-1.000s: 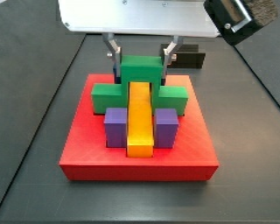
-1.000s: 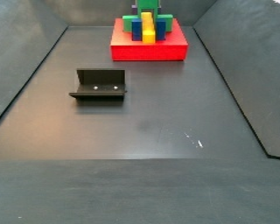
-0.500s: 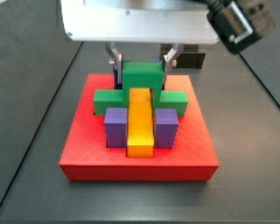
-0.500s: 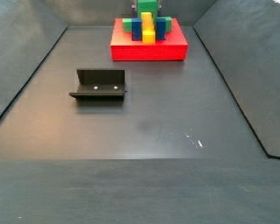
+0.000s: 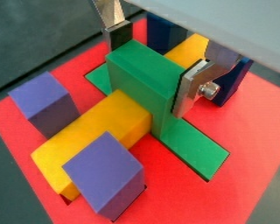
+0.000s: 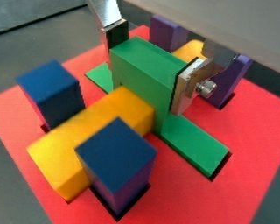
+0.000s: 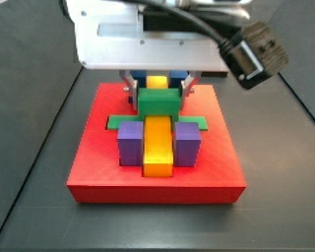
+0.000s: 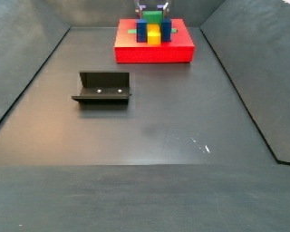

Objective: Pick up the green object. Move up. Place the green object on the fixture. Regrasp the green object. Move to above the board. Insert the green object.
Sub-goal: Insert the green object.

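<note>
The green object (image 5: pixel 149 83) sits astride the long yellow bar (image 5: pixel 101 131) on the red board (image 7: pixel 154 175), its side wings low against the board surface. My gripper (image 5: pixel 154 63) is shut on its raised middle, with one of the fingers (image 5: pixel 192 86) pressed on each side. This shows in both wrist views; the green object (image 6: pixel 152 79) and gripper (image 6: pixel 152 61) look the same from the opposite side. In both side views the gripper (image 7: pixel 157 87) stands low over the board's middle, with the green object (image 7: pixel 157 101) under it. The fixture (image 8: pixel 102 88) stands empty on the floor.
Purple blocks (image 7: pixel 127 143) flank the yellow bar (image 7: pixel 157 146) at the board's near half and blue blocks (image 6: pixel 55 87) at the far half. The board (image 8: pixel 154 53) lies at the far end of the dark walled floor, well away from the fixture.
The gripper has come down with the green object, which was held above the board and now rests low over the yellow bar. The fixture has not moved.
</note>
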